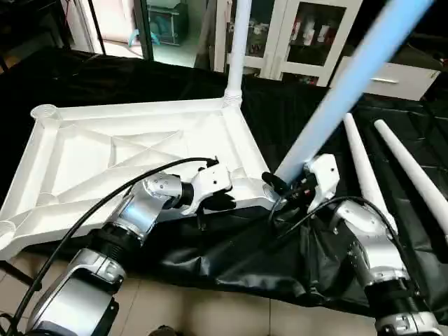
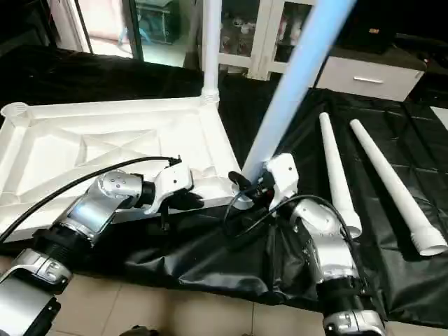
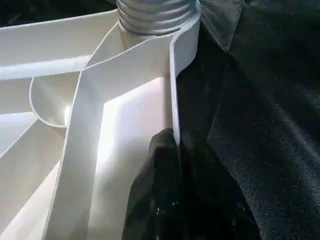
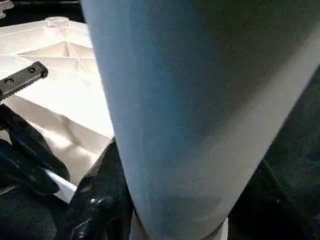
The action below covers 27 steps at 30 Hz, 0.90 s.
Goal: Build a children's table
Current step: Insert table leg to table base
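Upturned table top (image 1: pixel 133 150): far-corner leg (image 1: pixel 238 49) fitted; right tool (image 1: pixel 288 187) pinching second leg (image 1: pixel 343 91) at near corner, left tool (image 1: pixel 218 201) pressed onto rim; two loose legs (image 1: pixel 392 164) beside it remain.

The table top (image 1: pixel 140 150) at the left of the frame looks like white plastic, smooth and a little shiny, with raised ribs. The legs (image 1: pixel 364 164) at the right are smooth white plastic tubes. One leg (image 3: pixel 156 15) has ridged screw threads at its end. The black sheet (image 1: pixel 231 255) along the bottom looks like thin, shiny, crinkled plastic. The robot's forearms (image 1: pixel 150 203) are smooth silver metal. The fingers (image 3: pixel 165 200) are glossy black. The floor (image 1: pixel 182 308) at the bottom is smooth pale tile.
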{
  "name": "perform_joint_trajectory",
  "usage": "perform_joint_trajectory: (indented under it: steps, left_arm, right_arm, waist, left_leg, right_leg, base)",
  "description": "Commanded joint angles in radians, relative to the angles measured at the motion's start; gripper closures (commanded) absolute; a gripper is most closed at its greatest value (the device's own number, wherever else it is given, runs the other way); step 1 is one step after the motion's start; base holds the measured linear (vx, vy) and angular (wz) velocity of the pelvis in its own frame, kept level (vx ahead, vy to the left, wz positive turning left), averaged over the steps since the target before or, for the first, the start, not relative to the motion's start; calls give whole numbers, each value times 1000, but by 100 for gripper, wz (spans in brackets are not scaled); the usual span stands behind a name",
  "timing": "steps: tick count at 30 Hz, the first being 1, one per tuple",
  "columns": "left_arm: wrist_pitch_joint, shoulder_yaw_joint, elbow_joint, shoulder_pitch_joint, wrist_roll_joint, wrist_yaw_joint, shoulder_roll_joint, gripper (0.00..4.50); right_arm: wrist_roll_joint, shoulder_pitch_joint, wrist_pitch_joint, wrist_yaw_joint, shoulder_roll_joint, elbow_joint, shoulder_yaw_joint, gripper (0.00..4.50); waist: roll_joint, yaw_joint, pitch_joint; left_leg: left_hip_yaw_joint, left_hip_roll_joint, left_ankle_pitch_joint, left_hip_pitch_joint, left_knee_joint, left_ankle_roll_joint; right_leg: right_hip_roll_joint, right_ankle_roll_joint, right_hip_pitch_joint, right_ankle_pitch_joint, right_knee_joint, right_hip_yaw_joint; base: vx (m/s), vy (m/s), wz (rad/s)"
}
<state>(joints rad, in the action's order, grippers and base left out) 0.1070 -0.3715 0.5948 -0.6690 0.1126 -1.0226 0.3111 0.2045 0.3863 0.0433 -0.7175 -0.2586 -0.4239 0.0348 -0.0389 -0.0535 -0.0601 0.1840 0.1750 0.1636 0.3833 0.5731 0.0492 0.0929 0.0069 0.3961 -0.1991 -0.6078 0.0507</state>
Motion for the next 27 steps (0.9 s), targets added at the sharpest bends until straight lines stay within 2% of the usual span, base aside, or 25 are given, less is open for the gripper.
perform_joint_trajectory:
  steps: [1,8,11,16,21,25,27]
  left_arm:
    - [9,-15,25,24,11,13,-8,450]
    - [8,-13,24,27,14,12,-9,450]
    - [12,-12,19,28,12,11,-8,450]
    - [14,-11,17,29,12,8,-6,450]
    - [19,-9,9,33,13,3,-2,450]
    - [20,-7,6,36,13,0,0,450]
    - [19,-7,5,37,13,-1,1,450]
  right_arm:
    - [-1,-35,114,-62,8,-78,49,262]
    - [25,18,179,-115,-4,-159,32,262]
    - [15,25,202,-130,-13,-177,46,262]
    - [11,34,241,-140,-16,-195,55,262]
    - [36,60,319,-134,-3,-252,21,262]
    - [24,57,298,-108,0,-262,14,262]
    - [13,48,273,-93,3,-245,17,262]
  waist:
    - [0,5,37]
    - [-8,4,44]
    - [-8,4,44]
    - [-8,5,42]
    - [-8,8,38]
    - [-7,11,37]
    - [-6,12,37]
  left_leg:
    - [-28,60,423,-21,-88,3]
    - [-26,61,411,-22,-87,7]
    - [-25,62,405,-21,-88,9]
    - [-27,61,437,-23,-90,18]
    - [-31,61,479,-25,-93,29]
    - [-36,61,531,-31,-96,44]
    - [-39,61,532,-30,-102,46]
  right_leg:
    - [62,-150,-12,-428,105,-45]
    - [63,-162,-14,-391,103,-44]
    - [63,-165,-14,-379,101,-44]
    - [63,-155,-10,-412,106,-44]
    - [63,-144,-4,-457,110,-44]
    - [65,-120,0,-515,120,-41]
    - [64,-118,-2,-494,121,-41]
  base:
    - [0,0,0]
    - [0,0,0]
    - [0,0,0]
    - [0,0,0]
    - [0,0,0]
    - [0,0,0]
    - [0,0,0]
